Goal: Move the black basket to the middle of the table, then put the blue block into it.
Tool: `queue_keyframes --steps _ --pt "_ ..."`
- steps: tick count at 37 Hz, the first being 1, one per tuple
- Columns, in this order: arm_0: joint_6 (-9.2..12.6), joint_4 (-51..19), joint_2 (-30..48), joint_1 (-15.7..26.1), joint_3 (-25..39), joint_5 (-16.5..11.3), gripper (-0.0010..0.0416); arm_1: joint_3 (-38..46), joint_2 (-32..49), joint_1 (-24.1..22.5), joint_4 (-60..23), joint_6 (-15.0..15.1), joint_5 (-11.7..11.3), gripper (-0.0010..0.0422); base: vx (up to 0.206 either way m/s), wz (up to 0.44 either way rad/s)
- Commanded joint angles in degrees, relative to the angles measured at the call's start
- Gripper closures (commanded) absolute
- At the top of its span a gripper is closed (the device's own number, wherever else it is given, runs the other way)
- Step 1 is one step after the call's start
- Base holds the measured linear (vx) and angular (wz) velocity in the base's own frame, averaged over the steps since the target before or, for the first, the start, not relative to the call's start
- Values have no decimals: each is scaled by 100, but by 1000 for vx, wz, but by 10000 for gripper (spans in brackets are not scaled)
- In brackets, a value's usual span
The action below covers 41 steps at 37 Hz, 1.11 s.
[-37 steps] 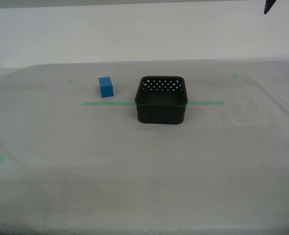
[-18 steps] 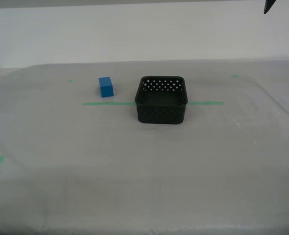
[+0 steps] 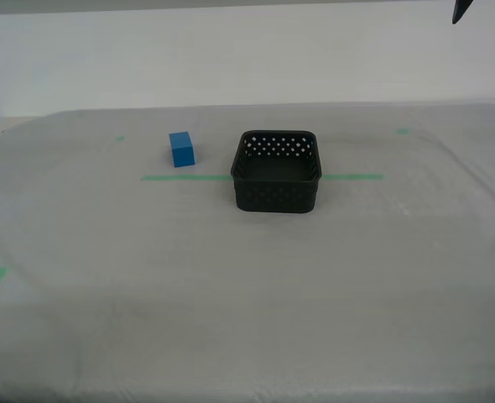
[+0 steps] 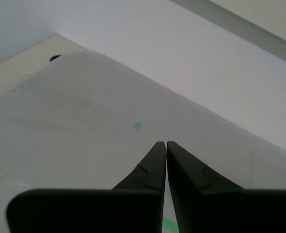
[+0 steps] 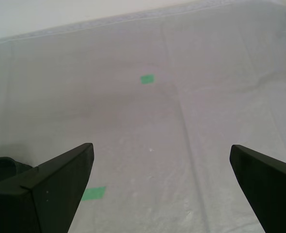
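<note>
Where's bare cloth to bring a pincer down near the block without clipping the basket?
The table is bare across its whole near half, in front of the green tape line. Cloth is also bare toward the exterior view's left of the blue block. The tight spot is the narrow gap between the block and the black basket; they stand apart.
</note>
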Motion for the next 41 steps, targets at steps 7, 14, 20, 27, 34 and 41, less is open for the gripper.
queue_keyframes --steps 7,14,20,27,34,41 --pt "-2 4 -4 -4 7 20 12 98 662 -645 -422 -411 92 413 0 0" --pt "-2 0 -4 -4 7 20 12 581 1532 -1222 -573 -409 96 413 0 0" --pt "-2 4 -4 -4 7 20 12 1196 2205 -1471 -647 -385 105 413 0 0" --pt "-2 4 -4 -4 7 20 12 2098 2964 -1591 -1121 -328 323 412 0 0" --pt "-2 4 -4 -4 7 20 12 2907 3427 -1593 -1541 -247 391 412 0 0" --pt "-2 4 -4 -4 7 17 12 3460 3488 -1567 -2061 -402 341 412 0 0"
